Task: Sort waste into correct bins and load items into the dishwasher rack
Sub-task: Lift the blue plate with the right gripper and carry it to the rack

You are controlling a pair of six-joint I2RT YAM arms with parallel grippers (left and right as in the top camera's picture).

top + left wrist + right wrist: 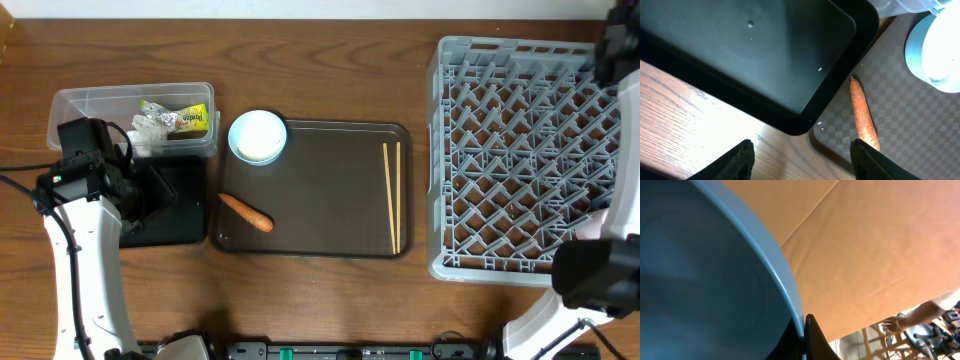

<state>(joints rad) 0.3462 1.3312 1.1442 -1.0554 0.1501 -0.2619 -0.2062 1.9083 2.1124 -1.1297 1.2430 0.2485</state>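
Lying on the brown serving tray (320, 190) at its 8 o'clock corner, the carrot piece (246, 212) has its long axis running from 10 o'clock to 4 o'clock in the overhead view, with the narrow tip at 10 o'clock towards the black tray (185, 215); it is orange, smooth and tapered, and nothing touches it. The left gripper (802, 160) hangs above the near corner of the black tray, its fingers spread well apart with nothing between them; in its wrist view the carrot piece sits just beside that corner. The wooden chopsticks (392, 195) lie side by side at the serving tray's 3 o'clock side, long axes running 12 to 6 o'clock. A white bowl (258, 136) stands upright on the tray's 11 o'clock corner. At 10 o'clock on the tabletop (320, 70), the clear tub (70, 100) holds crumpled paper (150, 130) and a yellow-green wrapper (190, 120). The grey dishwasher rack (436, 160) fills the 3 o'clock side. The right gripper (804, 340) is closed, pinching the rim of the blue dish (700, 280); the dish's position over the tabletop cannot be told.
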